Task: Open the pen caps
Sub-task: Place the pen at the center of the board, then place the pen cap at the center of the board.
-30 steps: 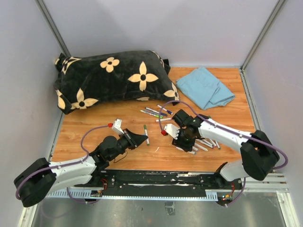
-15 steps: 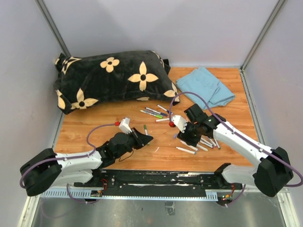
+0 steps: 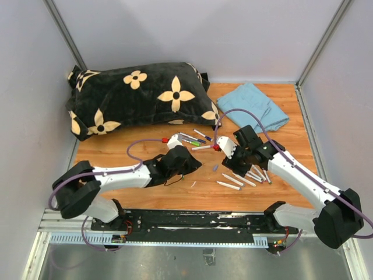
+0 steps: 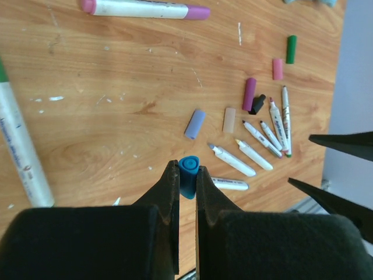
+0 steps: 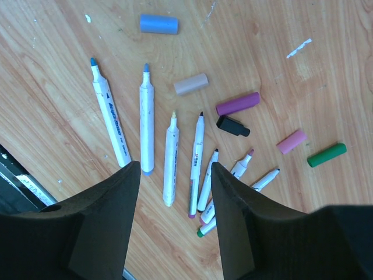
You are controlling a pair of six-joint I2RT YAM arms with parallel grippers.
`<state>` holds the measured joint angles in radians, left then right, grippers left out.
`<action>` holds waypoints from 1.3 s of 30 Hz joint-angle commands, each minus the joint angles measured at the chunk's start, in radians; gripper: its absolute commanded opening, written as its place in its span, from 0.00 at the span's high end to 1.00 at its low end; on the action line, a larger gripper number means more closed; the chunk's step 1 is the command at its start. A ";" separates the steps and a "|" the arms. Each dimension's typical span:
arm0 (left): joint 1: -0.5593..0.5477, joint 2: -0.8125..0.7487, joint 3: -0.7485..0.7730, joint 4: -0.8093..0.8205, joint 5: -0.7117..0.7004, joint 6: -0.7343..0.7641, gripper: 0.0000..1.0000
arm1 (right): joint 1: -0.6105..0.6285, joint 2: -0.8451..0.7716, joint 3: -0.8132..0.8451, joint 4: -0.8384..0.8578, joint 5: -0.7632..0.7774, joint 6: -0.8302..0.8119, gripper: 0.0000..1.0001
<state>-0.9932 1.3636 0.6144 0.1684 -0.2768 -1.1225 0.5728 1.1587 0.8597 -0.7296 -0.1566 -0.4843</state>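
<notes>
Six loose caps (image 5: 191, 84) lie scattered on the worktop (image 4: 105, 70), just beside a row of bare pens (image 5: 146, 116) with their tips showing: blue, tan, purple, black, pink and green. A seventh, the teal cap (image 4: 187, 175), is pinched end-on in my left jaws, which are clenched tight on it and hold it above the wood, apart from the others. My right jaws stand parted with nothing between them, hanging over the bare pens.

I judge the step in hand to be the setting-down of a freed cap, with the task partly done. A small cluster of capped pens (image 3: 189, 139) lies near the pillow (image 3: 140, 96), and one with a purple cap (image 4: 197, 11) shows at the top of my left wrist view.

Next, I think, my left jaws should let the teal cap go among the loose ones. Then both arms should turn to the capped cluster. Those pens are slim and lie close together, so one must be singled out, its barrel gripped by one pair of jaws and its cap by the other, and the pull kept straight along the pen
</notes>
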 commanded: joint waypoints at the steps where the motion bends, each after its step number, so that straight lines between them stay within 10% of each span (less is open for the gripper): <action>1: -0.017 0.136 0.133 -0.174 -0.008 0.024 1.00 | -0.023 -0.024 0.012 0.011 0.025 0.016 0.47; 14: -0.047 0.408 0.390 -0.328 -0.006 0.069 0.99 | -0.048 -0.054 0.006 0.025 0.033 0.016 0.46; 39: -0.052 0.374 0.419 -0.385 -0.027 0.094 0.55 | -0.050 -0.070 0.003 0.026 0.016 0.013 0.43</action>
<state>-1.0367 1.7809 1.0161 -0.1898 -0.2703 -1.0409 0.5362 1.1091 0.8597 -0.7052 -0.1307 -0.4767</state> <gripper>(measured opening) 0.440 0.550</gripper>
